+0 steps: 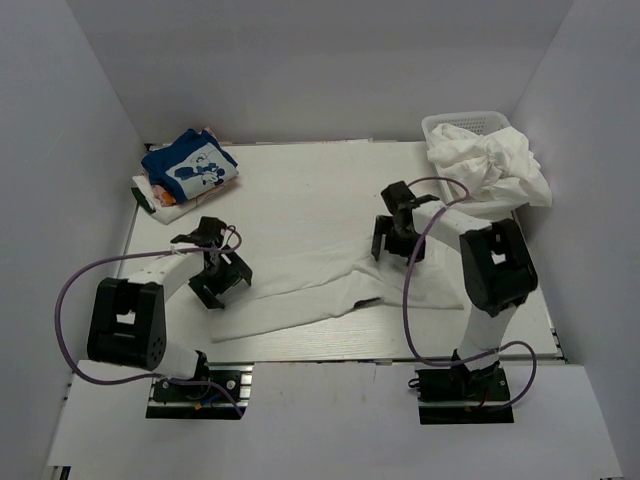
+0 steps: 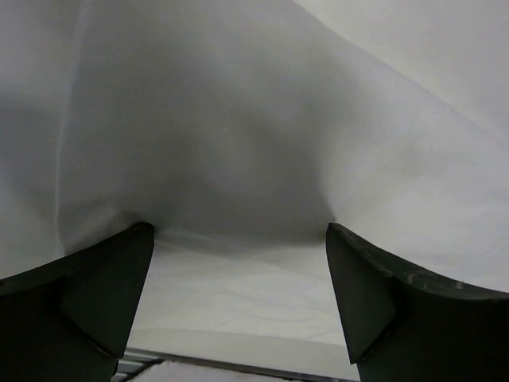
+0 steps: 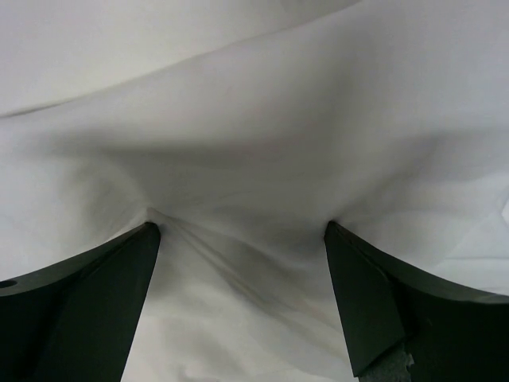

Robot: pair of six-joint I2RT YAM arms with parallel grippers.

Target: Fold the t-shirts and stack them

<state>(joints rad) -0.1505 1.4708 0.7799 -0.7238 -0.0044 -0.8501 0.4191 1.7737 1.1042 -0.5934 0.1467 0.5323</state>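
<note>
A white t-shirt (image 1: pixel 330 285) lies spread across the middle of the table, partly folded. My left gripper (image 1: pixel 222 285) is open, its tips pressed down at the shirt's left edge; in the left wrist view white cloth (image 2: pixel 238 127) fills the frame beyond the open fingers (image 2: pixel 95 294). My right gripper (image 1: pixel 393 248) is open over the shirt's upper right part; the right wrist view shows wrinkled cloth (image 3: pixel 254 183) between its fingers (image 3: pixel 374 302). A folded blue t-shirt with white cartoon graphic (image 1: pixel 190 165) lies on a folded white one (image 1: pixel 165 207) at the back left.
A white mesh basket (image 1: pixel 465 124) stands at the back right with crumpled white t-shirts (image 1: pixel 490 160) spilling over its front. White walls close the table on three sides. Purple cables loop from both arms.
</note>
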